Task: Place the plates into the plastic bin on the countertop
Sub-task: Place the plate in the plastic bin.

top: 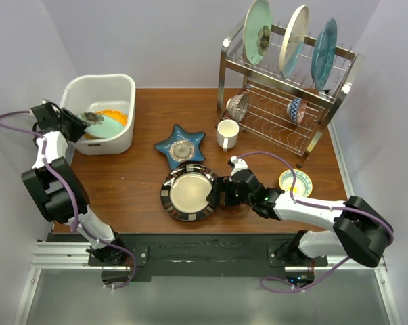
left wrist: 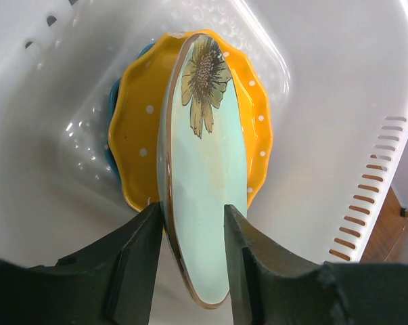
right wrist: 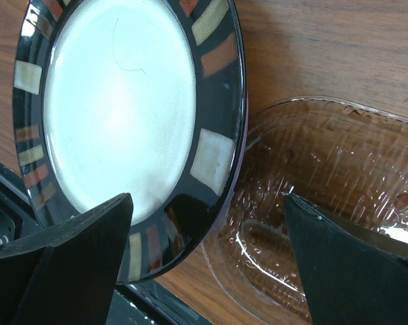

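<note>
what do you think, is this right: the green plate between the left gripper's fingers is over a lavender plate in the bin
No. The plate lying under the green plate is an orange plate, not a lavender one, as the left wrist view shows. The rest holds: the green plate is between the fingers of the left gripper, over the bin.

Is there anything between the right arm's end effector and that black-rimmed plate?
Nothing visible lies between them: the open right end effector hangs directly over the rim of the black-rimmed plate. A clear glass dish lies close against that rim, partly under the end effector, and might crowd the grip.
</note>
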Robot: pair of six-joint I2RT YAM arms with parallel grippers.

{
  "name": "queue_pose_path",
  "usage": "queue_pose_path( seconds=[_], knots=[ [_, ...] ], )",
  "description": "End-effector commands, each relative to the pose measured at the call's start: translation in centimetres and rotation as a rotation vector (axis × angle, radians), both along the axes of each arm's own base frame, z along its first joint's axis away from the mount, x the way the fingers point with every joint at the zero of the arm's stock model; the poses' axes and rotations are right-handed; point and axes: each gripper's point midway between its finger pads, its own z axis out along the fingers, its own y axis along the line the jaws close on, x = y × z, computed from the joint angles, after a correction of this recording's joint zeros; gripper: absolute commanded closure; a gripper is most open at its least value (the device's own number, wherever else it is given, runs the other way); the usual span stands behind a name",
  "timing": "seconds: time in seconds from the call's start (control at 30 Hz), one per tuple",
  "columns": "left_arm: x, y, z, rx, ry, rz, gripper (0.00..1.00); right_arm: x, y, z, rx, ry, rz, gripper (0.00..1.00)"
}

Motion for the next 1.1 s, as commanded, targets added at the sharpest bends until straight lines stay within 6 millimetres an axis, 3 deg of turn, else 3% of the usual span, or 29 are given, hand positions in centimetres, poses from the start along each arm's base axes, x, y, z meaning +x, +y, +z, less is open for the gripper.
queue_pose_path(
  seconds=[0.0, 0.23, 0.4, 0.6, 0.73, 0.93, 1.07],
  knots=[
    [1.7, 0.0, 2.4, 0.041, -0.075, -0.057, 0.53, 0.7, 1.2, 1.9, 0.044, -0.037, 0.009, 0.03],
    [2.9, -0.6, 0.8, -0.007, -0.027, -0.099, 0.53, 0.7, 1.2, 1.9, 0.047, -0.036, 0.010, 0.04],
    [3.8, -1.1, 0.6, 0.154, 0.031, -0.105, 0.53, 0.7, 1.0, 2.0, 0.042, -0.040, 0.004, 0.04],
    [4.1, -1.5, -1.3, 0.119, 0.080, -0.122, 0.52, 0.6, 0.9, 2.1, 0.041, -0.043, 0.006, 0.04],
    [3.9, -0.8, -2.3, 0.146, 0.142, -0.105, 0.52, 0.6, 0.8, 2.2, 0.039, -0.047, 0.005, 0.03],
    [2.9, 0.2, 0.9, 0.270, 0.145, -0.074, 0.51, 0.6, 0.9, 2.2, 0.045, -0.043, 0.006, 0.04],
    [2.6, -0.6, 2.1, 0.315, 0.145, -0.083, 0.51, 0.5, 1.1, 2.2, 0.050, -0.040, 0.013, 0.03]
  ],
)
